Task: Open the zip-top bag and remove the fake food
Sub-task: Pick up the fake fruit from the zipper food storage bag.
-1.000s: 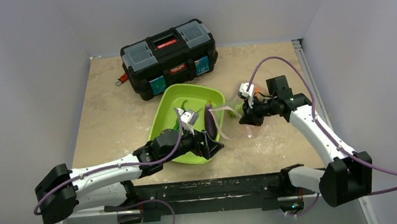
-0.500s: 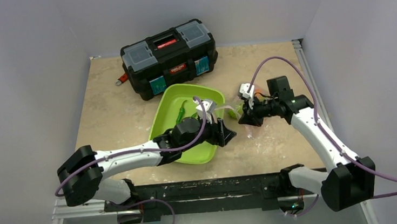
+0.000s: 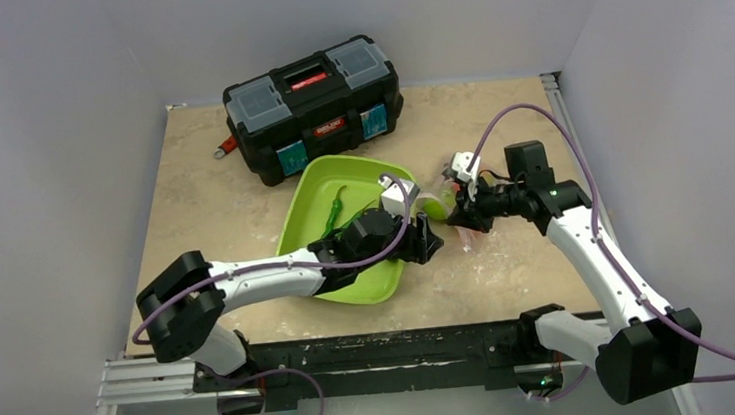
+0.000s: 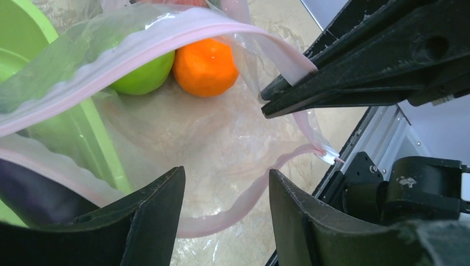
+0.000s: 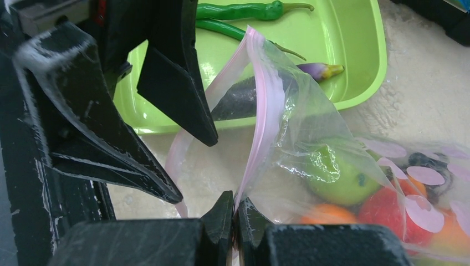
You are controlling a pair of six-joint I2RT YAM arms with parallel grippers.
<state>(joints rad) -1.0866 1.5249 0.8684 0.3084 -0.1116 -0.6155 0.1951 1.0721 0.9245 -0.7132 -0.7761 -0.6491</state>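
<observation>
Right gripper [image 5: 234,204] pinches the pink-lipped, gaping zip-top bag [image 5: 310,119] (left gripper [image 4: 225,176] spread).

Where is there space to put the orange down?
Bare table left of the tray, in front of the toolbox; more right of the toolbox. Crowded where the left gripper and right gripper meet at the bag.

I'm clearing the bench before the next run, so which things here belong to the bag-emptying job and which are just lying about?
Part of the job:
- zip-top bag
- green apple and orange inside it
- eggplant and green chili peppers in the green tray

Just lying about:
- black toolbox
- red-handled tool beside it
</observation>
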